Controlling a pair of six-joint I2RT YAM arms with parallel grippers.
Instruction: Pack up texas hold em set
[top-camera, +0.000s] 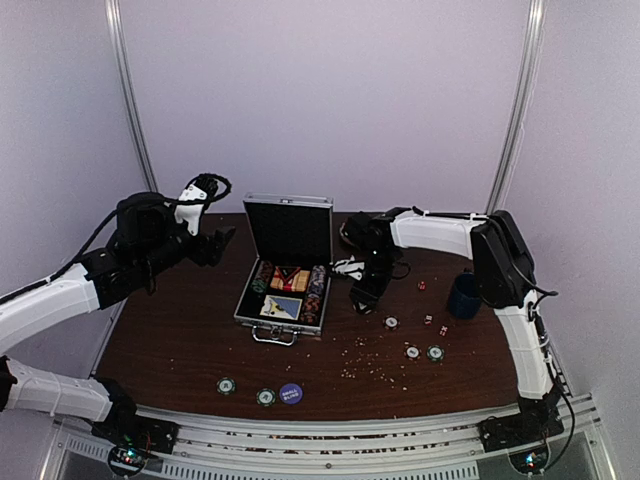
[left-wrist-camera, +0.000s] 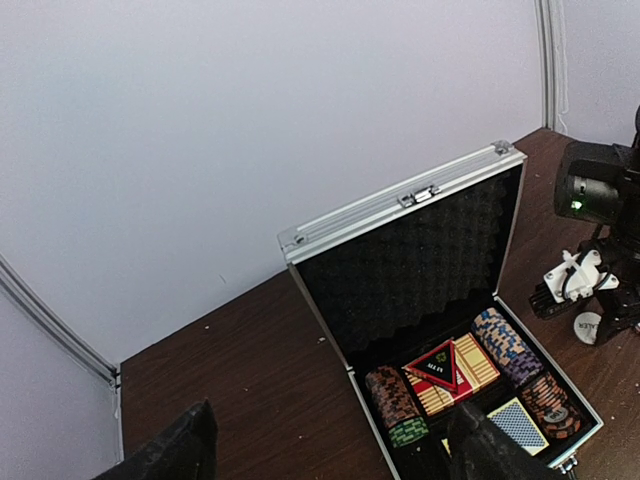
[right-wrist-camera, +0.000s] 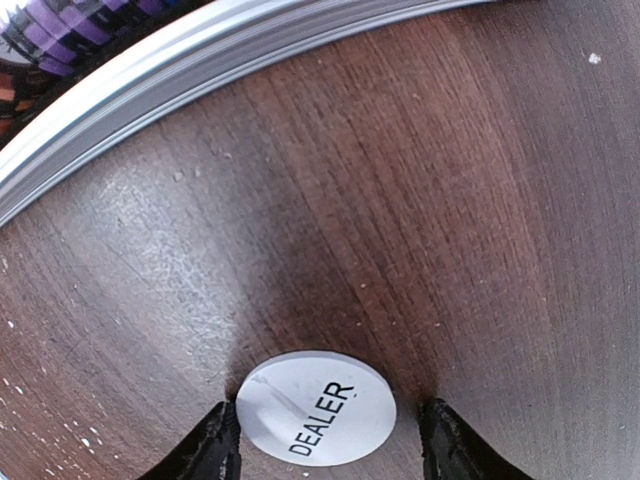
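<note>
The silver case (top-camera: 284, 318) stands open mid-table, its lid (left-wrist-camera: 420, 250) upright. Rows of chips (left-wrist-camera: 394, 402), a red-gold card deck (left-wrist-camera: 470, 365) and a blue-backed deck (left-wrist-camera: 520, 418) lie inside. My right gripper (right-wrist-camera: 330, 440) is down on the table just right of the case, open around a white DEALER button (right-wrist-camera: 316, 405). Its left finger touches the button's rim and the right finger stands a little off. My left gripper (left-wrist-camera: 335, 460) hangs open and empty above the table at the case's left side. Loose chips (top-camera: 412, 352) and small red dice (top-camera: 428, 320) lie right of the case.
Three more chips, one of them blue (top-camera: 291, 394), lie near the front edge. A dark blue mug (top-camera: 463, 295) stands by the right arm's elbow. Pale crumbs (top-camera: 365, 368) are scattered at front centre. White walls close the back and sides.
</note>
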